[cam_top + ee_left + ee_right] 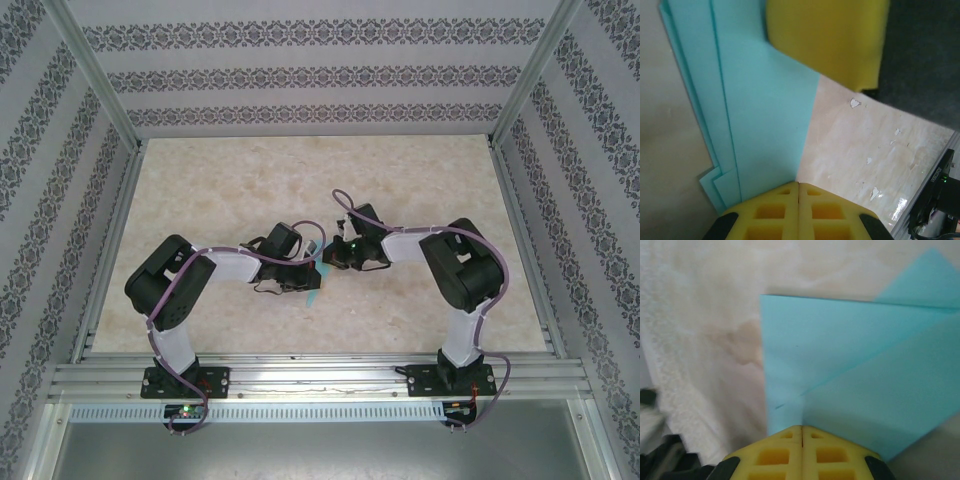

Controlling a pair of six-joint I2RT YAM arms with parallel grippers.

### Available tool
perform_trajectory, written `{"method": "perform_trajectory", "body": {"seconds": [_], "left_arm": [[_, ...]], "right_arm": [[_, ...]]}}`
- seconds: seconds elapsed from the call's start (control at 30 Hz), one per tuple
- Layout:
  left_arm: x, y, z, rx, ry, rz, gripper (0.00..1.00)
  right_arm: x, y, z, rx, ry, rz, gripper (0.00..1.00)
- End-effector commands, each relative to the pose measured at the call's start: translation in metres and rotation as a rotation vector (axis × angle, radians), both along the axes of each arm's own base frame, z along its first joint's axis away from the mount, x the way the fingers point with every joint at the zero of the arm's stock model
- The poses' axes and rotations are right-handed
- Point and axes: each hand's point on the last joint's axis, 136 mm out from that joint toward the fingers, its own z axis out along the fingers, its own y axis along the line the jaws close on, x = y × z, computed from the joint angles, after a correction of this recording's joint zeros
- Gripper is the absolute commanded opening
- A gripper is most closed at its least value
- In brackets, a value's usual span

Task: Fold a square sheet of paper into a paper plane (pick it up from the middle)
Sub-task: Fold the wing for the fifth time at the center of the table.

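The square sheet of paper (316,286) is turquoise and folded into a layered, angular shape at the table's middle, between both grippers. In the left wrist view its stacked folded edges (765,125) run down to my left gripper (798,184), whose yellow pads are pressed together with the paper's edge going into their seam. A yellow finger (825,40) of the other gripper lies over the paper's far end. In the right wrist view a crease in the paper (840,365) leads into the seam of my right gripper (802,428), also shut. From above, left gripper (311,263) and right gripper (336,256) nearly meet.
The beige marbled tabletop (300,180) is walled by patterned panels (60,200) at the left, back and right. An aluminium rail (320,380) carrying both arm bases runs along the near edge. Small white flecks (855,103) mark the table near the paper.
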Motion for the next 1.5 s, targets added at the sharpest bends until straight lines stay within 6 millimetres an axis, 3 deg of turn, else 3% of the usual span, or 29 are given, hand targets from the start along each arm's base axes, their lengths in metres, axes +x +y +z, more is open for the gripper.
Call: {"method": "perform_trajectory", "body": {"seconds": [0.0, 0.2, 0.3, 0.43, 0.57, 0.7, 0.87, 1.13, 1.27, 1.47], "left_arm": [[-0.027, 0.035, -0.039, 0.178, 0.114, 0.021, 0.0], [-0.031, 0.035, -0.039, 0.167, 0.119, 0.019, 0.0], [-0.03, 0.035, -0.037, 0.158, 0.113, 0.027, 0.0], [-0.027, 0.032, -0.035, 0.146, 0.102, 0.033, 0.0], [-0.023, 0.028, -0.031, 0.126, 0.09, 0.034, 0.0], [-0.021, 0.026, -0.028, 0.121, 0.089, 0.031, 0.0], [-0.02, 0.024, -0.025, 0.11, 0.085, 0.031, 0.0], [-0.026, 0.02, -0.011, 0.069, 0.1, 0.01, 0.0], [-0.043, 0.017, -0.004, 0.019, 0.154, -0.021, 0.02], [-0.085, 0.034, -0.007, 0.049, 0.243, -0.078, 0.01]], "right_arm": [[0.014, -0.025, -0.023, -0.053, 0.025, -0.07, 0.03], [0.059, -0.055, -0.012, -0.038, 0.01, -0.162, 0.04], [0.068, -0.056, 0.008, -0.032, -0.034, -0.149, 0.04], [0.061, -0.045, 0.042, 0.017, -0.114, -0.126, 0.06], [0.036, -0.03, 0.052, -0.003, -0.169, -0.056, 0.08], [0.008, -0.012, 0.036, 0.003, -0.103, 0.01, 0.07], [-0.01, 0.001, 0.014, 0.001, -0.034, 0.043, 0.05], [-0.005, -0.028, -0.029, -0.072, 0.07, -0.07, 0.0], [-0.007, -0.04, -0.039, -0.121, 0.088, -0.083, 0.0], [-0.008, -0.04, -0.043, -0.114, 0.105, -0.087, 0.0]]}}
